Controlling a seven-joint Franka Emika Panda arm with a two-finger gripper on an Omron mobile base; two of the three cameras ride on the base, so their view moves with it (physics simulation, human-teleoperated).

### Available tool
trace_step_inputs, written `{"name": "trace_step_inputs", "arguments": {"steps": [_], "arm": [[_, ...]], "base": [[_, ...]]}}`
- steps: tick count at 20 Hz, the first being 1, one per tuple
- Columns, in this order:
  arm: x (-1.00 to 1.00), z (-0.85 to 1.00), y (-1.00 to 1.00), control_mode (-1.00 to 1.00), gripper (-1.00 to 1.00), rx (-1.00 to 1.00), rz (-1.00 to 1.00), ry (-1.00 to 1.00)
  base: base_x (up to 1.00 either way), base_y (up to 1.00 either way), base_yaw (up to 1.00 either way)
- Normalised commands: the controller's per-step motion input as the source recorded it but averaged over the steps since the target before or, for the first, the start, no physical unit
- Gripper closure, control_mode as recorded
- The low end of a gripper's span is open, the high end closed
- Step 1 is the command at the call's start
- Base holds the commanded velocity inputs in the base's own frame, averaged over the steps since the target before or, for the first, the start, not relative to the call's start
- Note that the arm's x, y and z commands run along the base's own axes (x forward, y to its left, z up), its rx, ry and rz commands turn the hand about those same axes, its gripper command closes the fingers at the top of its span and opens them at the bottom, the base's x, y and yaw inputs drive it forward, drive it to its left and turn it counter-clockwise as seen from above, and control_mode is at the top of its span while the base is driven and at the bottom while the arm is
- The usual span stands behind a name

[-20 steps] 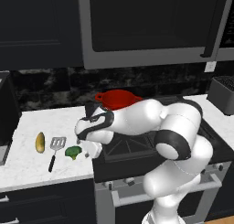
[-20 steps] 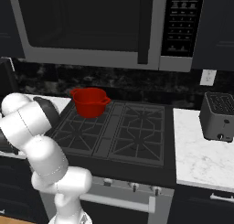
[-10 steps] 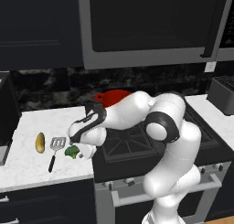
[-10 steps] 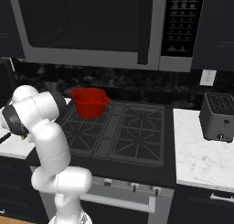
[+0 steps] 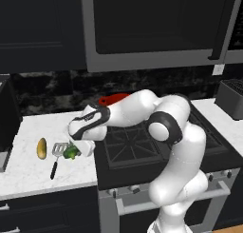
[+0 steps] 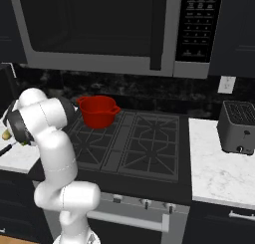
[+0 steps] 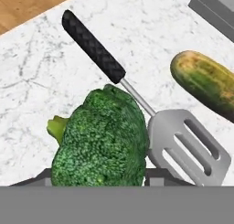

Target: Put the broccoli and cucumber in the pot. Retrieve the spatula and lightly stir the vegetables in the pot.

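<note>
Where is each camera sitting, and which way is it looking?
Left base view: behind the arm on its left, looking forward and down at the counter; the white arm bends over the broccoli.
Right base view: behind on its right, facing the stove and the pot; the arm rises at lower left.
Hand view: on the hand, looking down at the broccoli, spatula and cucumber.
Both base views share the pot.
</note>
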Motion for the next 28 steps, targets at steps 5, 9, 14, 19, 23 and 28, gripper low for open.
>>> {"name": "trace_step_inputs", "arguments": {"steps": [5,9,14,19,23,28], "arm": [[-0.71,0.30,-0.12,-1.00,1.00,0.00,-0.17,-0.09],[-0.63,0.68,-0.58,-1.00,1.00,0.00,-0.39,-0.07],[-0.32,0.78,-0.73,-1.00,1.00,0.01,-0.49,-0.05],[-0.21,1.00,-0.78,-1.00,1.00,0.08,-0.42,0.00],[-0.12,1.00,-0.81,-1.00,1.00,0.19,-0.39,0.00],[0.00,0.48,-0.92,-1.00,1.00,0.21,-0.47,-0.04]], "base": [[0.00,0.00,0.00],[0.00,0.00,0.00],[0.00,0.00,0.00],[0.00,0.00,0.00],[0.00,0.00,0.00],[0.00,0.00,0.00]]}}
